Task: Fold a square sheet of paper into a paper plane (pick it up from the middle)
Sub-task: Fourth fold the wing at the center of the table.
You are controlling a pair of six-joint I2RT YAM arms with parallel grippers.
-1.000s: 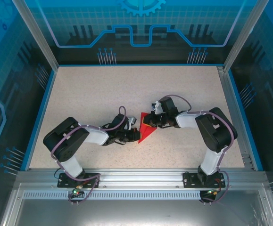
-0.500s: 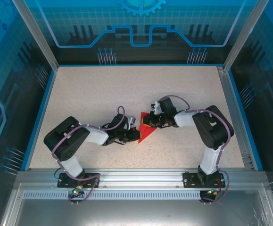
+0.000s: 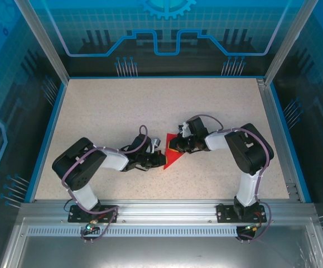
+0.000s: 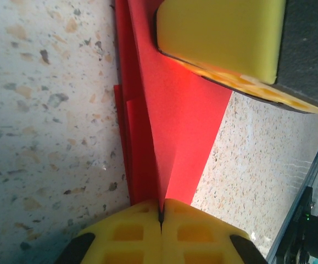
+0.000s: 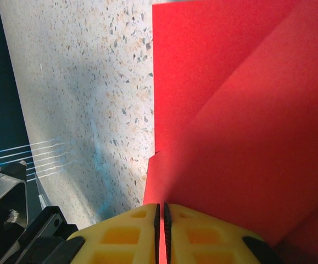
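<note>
The thin, bright red creased paper sheet [image 3: 171, 154] spans low over the speckled worktop [image 3: 122, 111] between both claws. The left claw [image 4: 161, 213] pinches one end and the right claw [image 5: 160, 212] presses down on the sheet, so its crease runs claw to claw.

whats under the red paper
Lower folded layers of the red paper peek out along its left edge, with the speckled table beside them. The patch of table directly beneath is covered.

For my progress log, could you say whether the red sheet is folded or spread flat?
Folded: the red sheet has a triangular outline, with creased, overlapping layers.
</note>
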